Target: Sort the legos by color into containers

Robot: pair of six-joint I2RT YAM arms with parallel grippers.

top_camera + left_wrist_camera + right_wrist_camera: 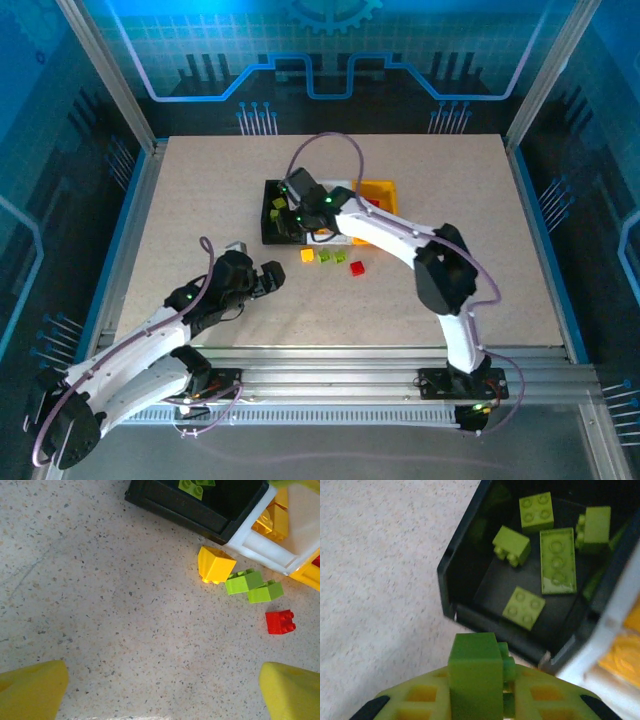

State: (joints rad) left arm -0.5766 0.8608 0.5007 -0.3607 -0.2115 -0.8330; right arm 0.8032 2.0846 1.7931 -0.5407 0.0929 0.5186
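**Right wrist: one green brick clamped, hanging by the black bin**

Right wrist: I am holding my right pincer (477,695) nearly closed on one green brick (472,672), which is sitting upright between the pads. It is showing just in front of the near wall of the black bin (490,627). I cannot tell whether it is hanging over the rim or outside it. Five green bricks (558,560) are lying in that bin, one long and four short. The white bin (615,625) is touching the black bin's side, and yellow pieces (625,655) are showing inside it, blurred.

Top external: the yellow bin (385,190) is standing at the far end of the row, beyond the white one.

Left wrist: I am holding my left pincer (160,695) wide open with nothing in it. Its fingers (30,690) are hanging over bare table (100,605), well apart from the bins. Four pieces are lying loose ahead:
- A yellow brick (215,564) is lying just beside the corner where the black and white bins meet.
- A green pair (244,581) is lying next to it, the two touching each other.
- A red brick (280,622) is lying near them, a little apart.
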